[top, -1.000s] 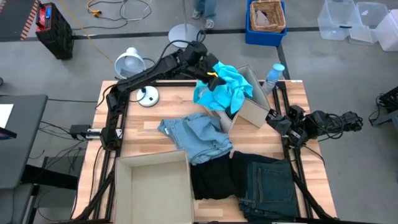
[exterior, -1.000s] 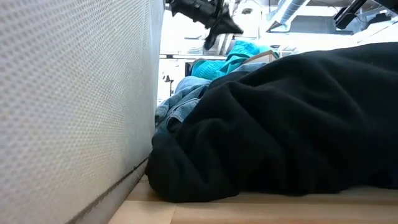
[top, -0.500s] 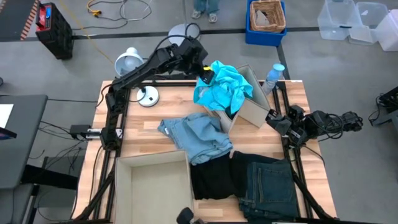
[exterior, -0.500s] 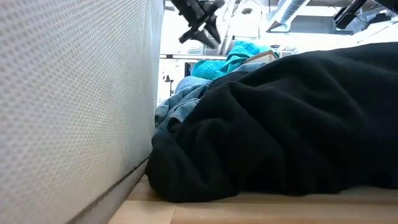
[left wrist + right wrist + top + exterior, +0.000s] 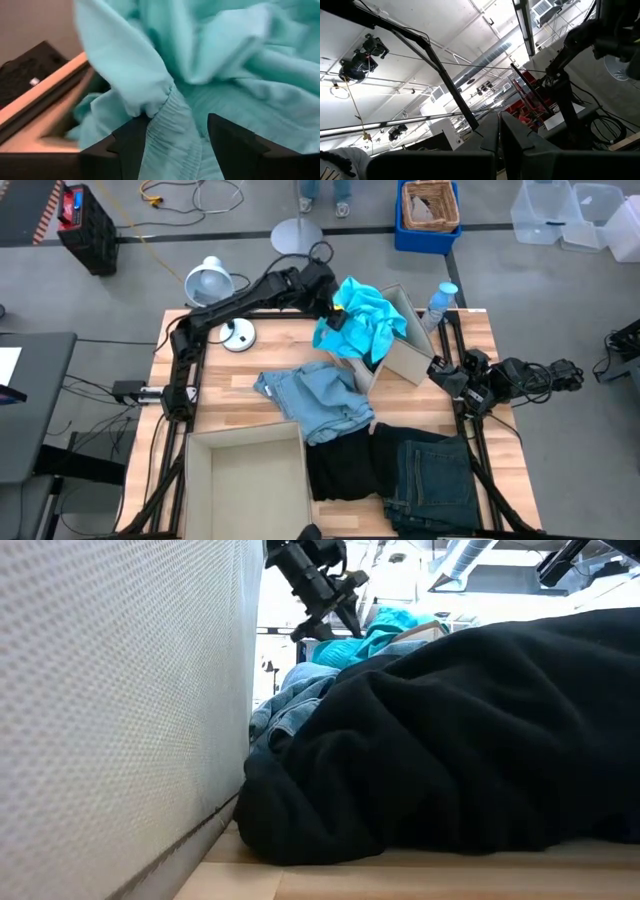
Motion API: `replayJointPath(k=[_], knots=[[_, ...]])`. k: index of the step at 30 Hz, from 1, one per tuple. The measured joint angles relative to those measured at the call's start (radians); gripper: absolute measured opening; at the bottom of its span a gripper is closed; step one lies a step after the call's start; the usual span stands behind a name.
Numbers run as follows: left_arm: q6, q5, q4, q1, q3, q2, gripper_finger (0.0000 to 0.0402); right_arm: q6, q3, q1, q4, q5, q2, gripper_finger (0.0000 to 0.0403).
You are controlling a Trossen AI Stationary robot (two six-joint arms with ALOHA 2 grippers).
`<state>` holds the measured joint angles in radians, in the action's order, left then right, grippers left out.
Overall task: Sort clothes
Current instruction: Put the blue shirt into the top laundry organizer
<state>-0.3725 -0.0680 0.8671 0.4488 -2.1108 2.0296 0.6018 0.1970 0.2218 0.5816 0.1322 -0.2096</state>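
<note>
The bright turquoise top [image 5: 362,320] [image 5: 395,620] lies draped over the rim of a small open cardboard box [image 5: 405,352] at the table's far side. My left gripper [image 5: 335,308] [image 5: 335,615] is open at the top's left edge, and turquoise cloth fills its wrist view [image 5: 210,60]. The light blue denim piece [image 5: 315,402] lies spread mid-table. The black garment [image 5: 345,465] [image 5: 480,740] and the dark jeans [image 5: 430,475] lie side by side at the near edge. My right gripper [image 5: 440,375] [image 5: 500,135] waits shut at the table's right edge, pointing up. My left gripper's open fingers [image 5: 132,145] stand on either side of the top's ribbed hem [image 5: 172,127]; whether they touch the cloth, I cannot tell. They come at it slanting down from the table's far left. The top stays draped on the box.
A large open cardboard box [image 5: 245,480] [image 5: 120,710] stands at the near left. A white lamp [image 5: 210,280] with its round base [image 5: 238,335] is at the far left corner. A plastic bottle [image 5: 440,302] stands beside the small box.
My left gripper has opened and let go of the turquoise top. It shifted a little to the left and came down to the top's left edge. The top has stayed draped over the small box.
</note>
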Motion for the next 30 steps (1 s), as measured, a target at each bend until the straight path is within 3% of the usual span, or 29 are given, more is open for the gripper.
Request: replayJointPath(k=[5, 12, 17, 21, 30], knots=[[0.012, -0.001, -0.047, -0.046, 0.009, 0.017, 0.0146, 0.000, 0.000, 0.000, 0.000, 0.000, 0.000, 0.0036], [0.001, -0.077, -0.177, -0.090, 0.012, 0.058, 0.0053, 0.001, 0.000, 0.000, 0.001, 0.000, 0.000, 0.0036], [0.035, -0.095, -0.354, -0.115, 0.009, 0.047, 0.0037, 0.003, 0.000, 0.000, 0.002, 0.000, 0.000, 0.0036], [0.048, -0.113, -0.363, -0.114, 0.009, 0.048, 0.0074, 0.003, 0.000, 0.000, 0.002, 0.000, 0.000, 0.0036], [0.201, -0.192, -0.462, -0.131, -0.023, 0.043, 0.0240, 0.002, 0.000, 0.000, 0.001, 0.000, 0.000, 0.0036]])
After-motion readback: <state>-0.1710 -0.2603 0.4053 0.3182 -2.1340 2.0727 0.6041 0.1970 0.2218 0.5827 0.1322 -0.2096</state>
